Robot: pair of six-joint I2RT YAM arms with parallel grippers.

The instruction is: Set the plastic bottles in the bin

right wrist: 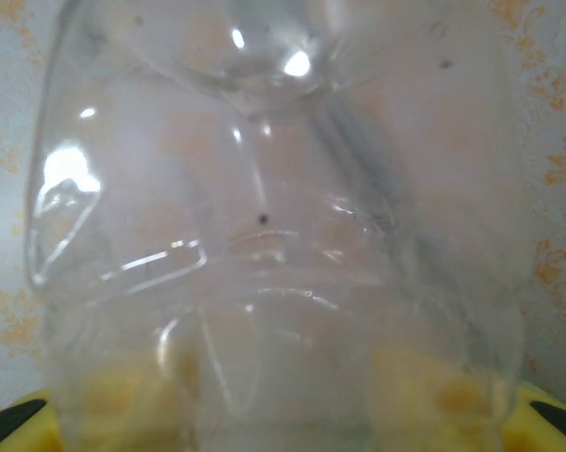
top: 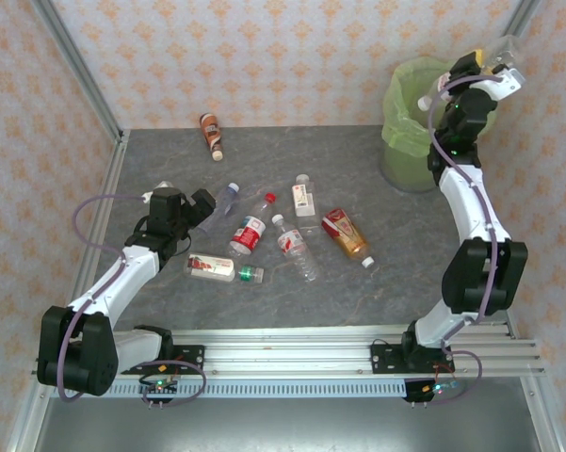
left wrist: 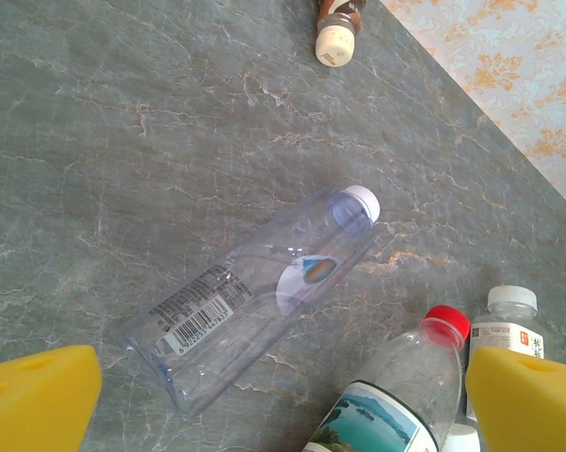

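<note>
Right gripper [top: 496,64] is raised at the far right, jaws partly closed on a clear held bottle [top: 505,49] up by the far right side of the bin [top: 400,141]. Whether that bottle hangs squarely over the opening cannot be told from this angle. Left gripper [top: 205,207] sits low at the left, jaws fully apart and empty, aimed at a clear bottle [top: 227,194] lying on the desk [top: 358,292]. Other plastic bottles lie loose mid-desk: a red-label bottle [top: 250,232], a green-capped bottle [top: 217,268] and an orange bottle [top: 346,234]. A brown bottle [top: 210,135] lies apart near the far wall.

Left wrist view: the yellow fingers [left wrist: 38,400] stand wide either side of the clear bottle's [left wrist: 254,311] base end, not touching it. A red-capped bottle [left wrist: 396,395] lies close to the right-hand finger. Closing here could catch it, so the jaws should first centre across the barcode section.

Right wrist view: the held bottle [right wrist: 264,235] sits hard against the lens, yellow fingers showing through its lower part. The step in hand appears to be the drop. An empty bottle is light and may glance off the rim, so it should be over the middle of the green liner before release.

Desk surface is flat, grey and stone-patterned. The walls [top: 264,56] carry pale wallpaper with orange motifs, and metal posts frame the corners.
</note>
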